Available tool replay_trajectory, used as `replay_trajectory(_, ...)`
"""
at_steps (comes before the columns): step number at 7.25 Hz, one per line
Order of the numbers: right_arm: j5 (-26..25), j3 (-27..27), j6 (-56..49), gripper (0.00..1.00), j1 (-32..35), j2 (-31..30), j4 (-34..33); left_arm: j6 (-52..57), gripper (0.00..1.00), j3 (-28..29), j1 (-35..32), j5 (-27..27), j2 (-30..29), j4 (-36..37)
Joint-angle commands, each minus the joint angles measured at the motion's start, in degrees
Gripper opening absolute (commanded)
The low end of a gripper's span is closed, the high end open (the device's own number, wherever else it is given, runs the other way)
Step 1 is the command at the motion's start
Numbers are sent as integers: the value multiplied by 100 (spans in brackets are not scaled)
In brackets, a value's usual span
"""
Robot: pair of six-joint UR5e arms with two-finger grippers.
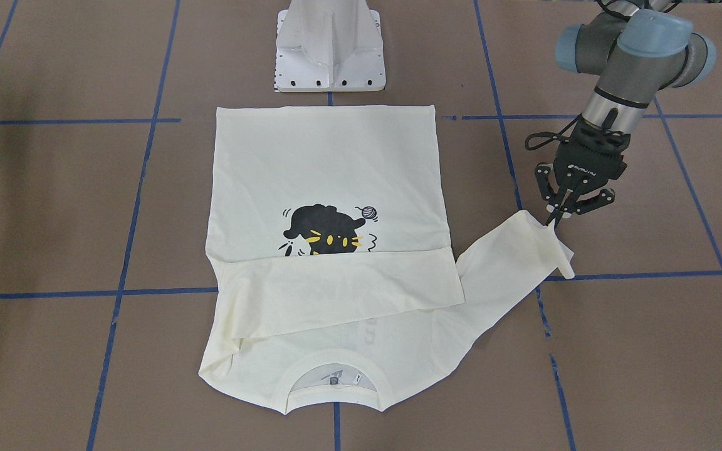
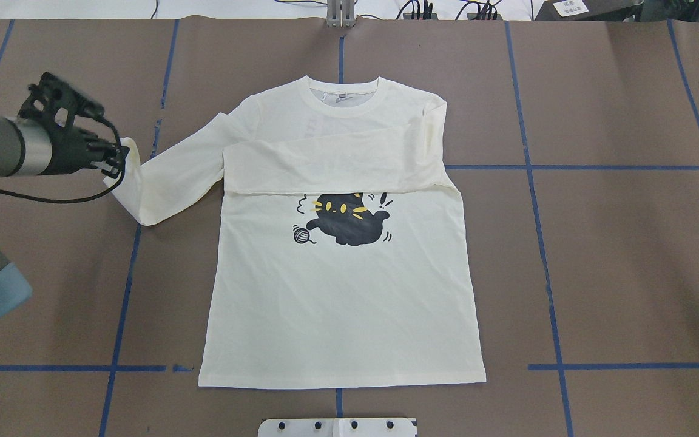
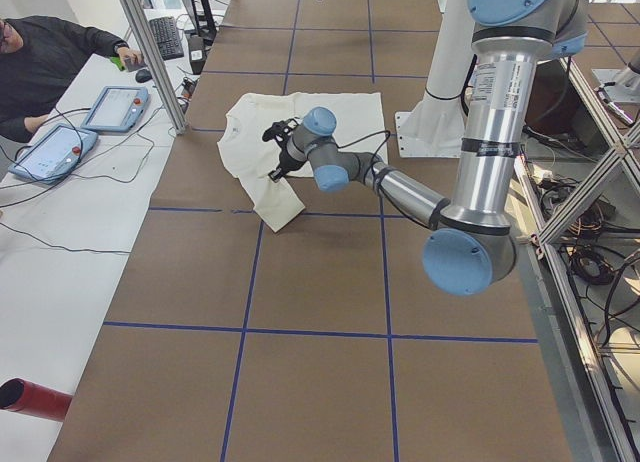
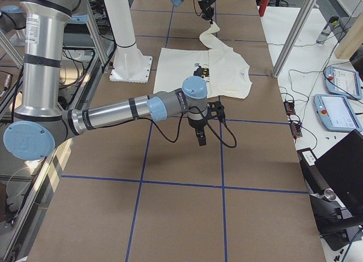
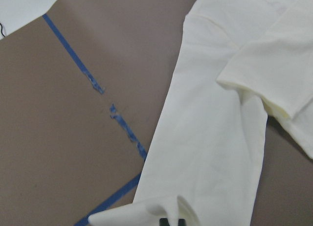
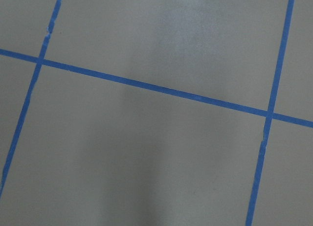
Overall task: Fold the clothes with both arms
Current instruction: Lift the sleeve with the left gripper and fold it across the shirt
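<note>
Between the fingertips of your left gripper [image 1: 553, 219] sits the sleeve cuff [image 1: 544, 243], pinched tight; the shirt [image 1: 323, 163] lies flat beside it, print up. Carry the cuff low across the body, without wrinkles. Your right gripper [image 4: 199, 138] hangs far off; open or closed, I cannot tell.

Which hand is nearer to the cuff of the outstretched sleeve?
Left. The left hand is pinching the cuff itself. The right hand hangs over the table off the T-shirt's opposite side, well away from that sleeve.
</note>
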Motion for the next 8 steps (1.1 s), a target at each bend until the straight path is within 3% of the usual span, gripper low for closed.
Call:
replay_trajectory(1, 7, 7, 9, 100, 0, 26, 4, -911, 0, 576, 20, -8, -1982, 1595)
replay_trajectory(3, -10, -10, 9, 100, 0, 44, -5, -2401, 0, 1873, 169, -17, -3705, 1759)
replay_trajectory(4, -10, -10, 9, 100, 0, 53, -5, -2862, 0, 2412, 666, 105, -4349, 1706)
replay_trajectory(6, -19, -28, 9, 100, 0, 70, -5, -2850, 0, 2504, 1755, 1235, -4400, 1139)
replay_trajectory(8, -1, -10, 17, 100, 0, 70, -5, -2832, 0, 2820, 2068, 1503, -4408, 697)
